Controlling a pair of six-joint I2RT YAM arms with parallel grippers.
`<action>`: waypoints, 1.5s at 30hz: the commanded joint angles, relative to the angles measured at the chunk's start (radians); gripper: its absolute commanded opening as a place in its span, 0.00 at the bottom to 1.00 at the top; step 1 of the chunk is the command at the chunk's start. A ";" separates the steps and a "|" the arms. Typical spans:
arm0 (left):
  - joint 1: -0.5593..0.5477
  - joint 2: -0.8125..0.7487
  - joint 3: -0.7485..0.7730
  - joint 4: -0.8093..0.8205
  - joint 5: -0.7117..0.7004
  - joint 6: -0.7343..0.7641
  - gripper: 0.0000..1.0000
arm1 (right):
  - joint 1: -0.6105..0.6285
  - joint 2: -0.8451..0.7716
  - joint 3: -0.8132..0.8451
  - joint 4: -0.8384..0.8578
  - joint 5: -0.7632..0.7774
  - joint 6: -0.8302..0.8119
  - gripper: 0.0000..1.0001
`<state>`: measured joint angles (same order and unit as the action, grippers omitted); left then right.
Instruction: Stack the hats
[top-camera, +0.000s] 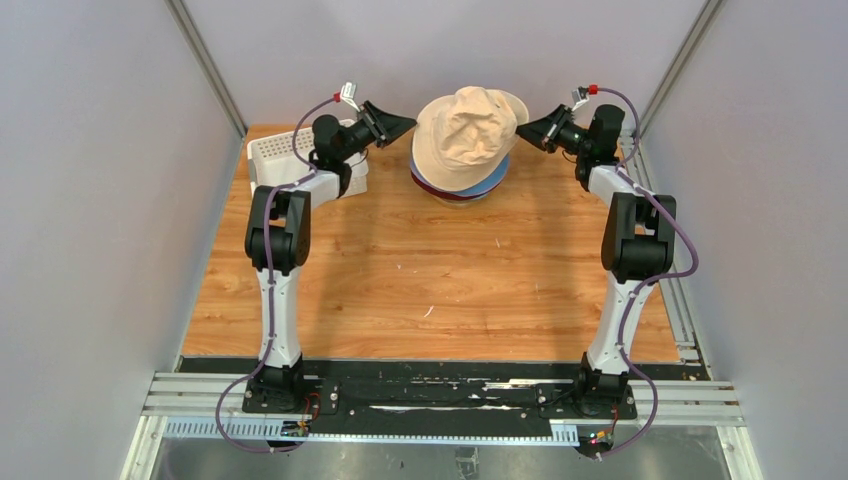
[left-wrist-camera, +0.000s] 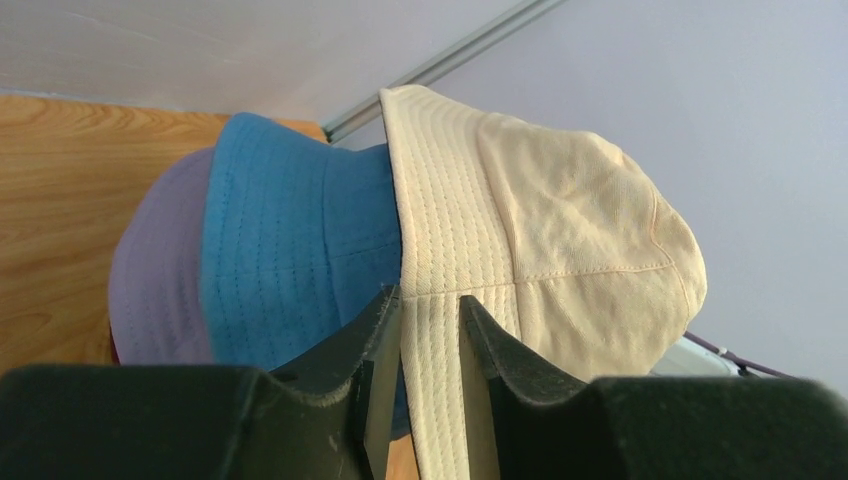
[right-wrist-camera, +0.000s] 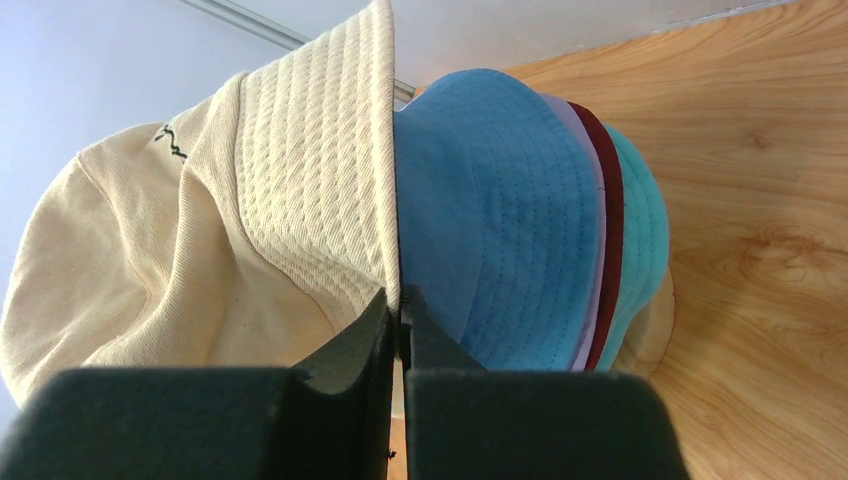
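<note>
Okay, beige hat (top-camera: 470, 125) sits between the claws: right gripper (right-wrist-camera: 398, 295) clamped on its brim, left gripper (left-wrist-camera: 428, 297) astride it, jaws apart.

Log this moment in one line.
beige hat topmost | left claw open around its brim | right claw shut on its brim | blue hat beneath

Beige hat (top-camera: 470, 125) atop nested blue hat (left-wrist-camera: 290, 240), lavender hat (left-wrist-camera: 160, 270), dark red hat (right-wrist-camera: 612, 200), teal hat (right-wrist-camera: 645, 215)
</note>
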<state>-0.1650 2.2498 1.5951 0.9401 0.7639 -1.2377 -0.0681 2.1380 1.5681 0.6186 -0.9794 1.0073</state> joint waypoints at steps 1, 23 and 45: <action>-0.001 0.027 0.010 0.035 0.028 0.003 0.34 | -0.016 0.012 0.032 0.054 -0.002 0.022 0.01; -0.002 0.140 0.078 0.226 0.080 -0.153 0.40 | -0.016 0.019 0.043 0.058 -0.002 0.028 0.00; -0.029 0.197 0.163 0.241 0.153 -0.210 0.44 | -0.013 0.014 0.043 0.077 -0.002 0.046 0.01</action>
<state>-0.1844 2.4176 1.7180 1.1507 0.8833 -1.4418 -0.0681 2.1479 1.5791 0.6453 -0.9794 1.0340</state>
